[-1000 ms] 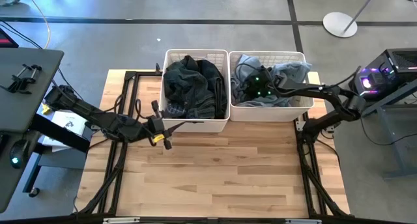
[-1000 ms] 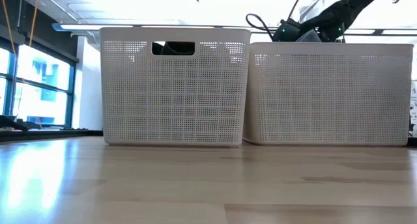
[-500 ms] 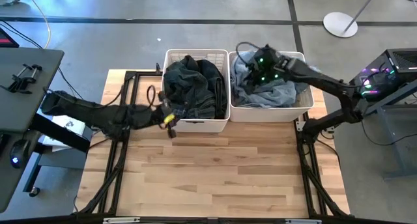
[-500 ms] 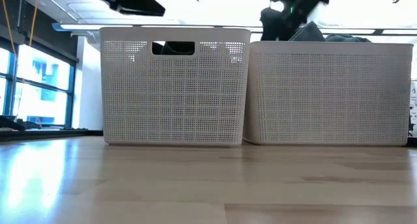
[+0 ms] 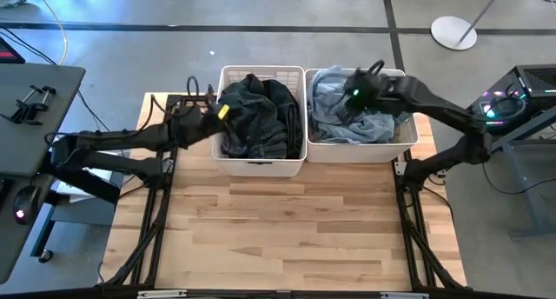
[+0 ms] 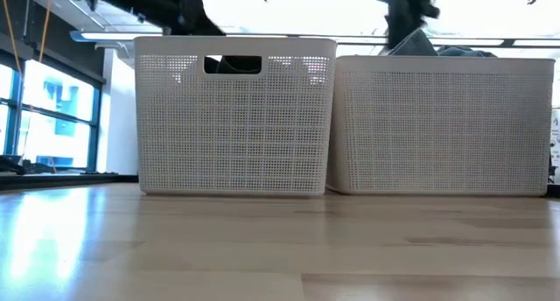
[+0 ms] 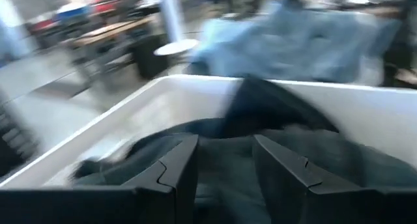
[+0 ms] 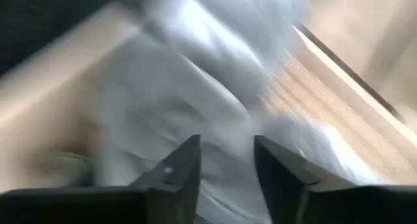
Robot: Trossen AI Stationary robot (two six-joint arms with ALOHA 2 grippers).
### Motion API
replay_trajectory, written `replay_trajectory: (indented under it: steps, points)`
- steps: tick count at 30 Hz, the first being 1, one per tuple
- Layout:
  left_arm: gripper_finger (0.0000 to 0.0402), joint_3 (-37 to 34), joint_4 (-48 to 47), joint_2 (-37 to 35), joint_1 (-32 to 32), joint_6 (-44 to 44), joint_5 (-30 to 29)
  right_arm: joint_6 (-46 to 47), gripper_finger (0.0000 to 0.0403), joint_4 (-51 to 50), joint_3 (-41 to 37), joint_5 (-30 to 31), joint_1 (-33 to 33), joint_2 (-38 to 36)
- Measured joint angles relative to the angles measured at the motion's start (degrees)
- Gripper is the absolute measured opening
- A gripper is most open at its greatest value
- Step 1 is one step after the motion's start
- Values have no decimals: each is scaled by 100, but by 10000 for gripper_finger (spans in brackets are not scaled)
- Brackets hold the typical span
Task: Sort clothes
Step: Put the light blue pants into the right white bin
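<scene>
Dark clothes [image 5: 256, 116] fill the left white basket [image 5: 261, 167]; they also show in the left wrist view [image 7: 273, 152]. Pale blue denim and light clothes [image 5: 365, 121] lie in the right white basket [image 5: 360, 151]; they also show in the right wrist view [image 8: 195, 87]. My left gripper [image 7: 225, 165] is open and hovers at the left basket's left rim [image 5: 219, 113], above the dark clothes. My right gripper [image 8: 227, 162] is open and empty above the pale clothes in the right basket [image 5: 354, 96]. Both grippers stand above the baskets' rims in the low view.
The two baskets stand side by side at the table's far edge [image 6: 234, 117], [image 6: 442, 126]. The wooden tabletop [image 5: 287, 229] stretches in front of them to the near edge. Black frame rails run along the table's left and right sides.
My left gripper has moved from in front of the left basket's near wall and gone toward the far edge, to the basket's left rim. My right gripper has lifted out of the right basket and now hovers above the pale clothes.
</scene>
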Motion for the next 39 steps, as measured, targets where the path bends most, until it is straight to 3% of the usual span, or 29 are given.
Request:
replay_trajectory:
  steps: [4, 6, 8, 12, 14, 17, 22, 28, 31, 35, 39]
  points:
    - [130, 0, -54, 158, 696, -185, -232, 748, 63, -388, -1074, 1341, -89, 9]
    - [117, 0, -131, 402, 1119, -291, -8, 735, 27, 38, -1749, 1513, -268, 19]
    - [98, 0, -151, 738, 1515, -498, 545, 552, 7, 841, -2415, 906, -545, 54]
    - [57, 130, -133, 1410, 1947, -577, 1682, 123, 11, 2612, -3587, -823, -1104, 73]
    - [39, 273, -235, 1666, 1959, -577, 1743, 99, 5, 3056, -3893, -1418, -1330, 98]
    - [16, 475, -472, 1832, 1948, -420, 1723, 47, 4, 3211, -4099, -1670, -1575, 133]
    - [5, 666, -651, 1756, 1931, -340, 1672, -473, 2, 2946, -3850, -1539, -1601, 6]
    - [15, 726, -575, 1381, 1910, -238, 1615, -457, 6, 1871, -2609, -1421, -1435, -433]
    - [15, 726, -720, 1247, 1881, -242, 1583, -321, 14, 1187, -2064, -1072, -1306, -557]
    - [15, 726, -842, 1121, 1794, -243, 1544, -200, 50, 874, -1447, -733, -1146, -715]
    - [15, 726, -938, 1030, 1680, -189, 1521, -451, 112, 1295, -1161, -798, -997, -725]
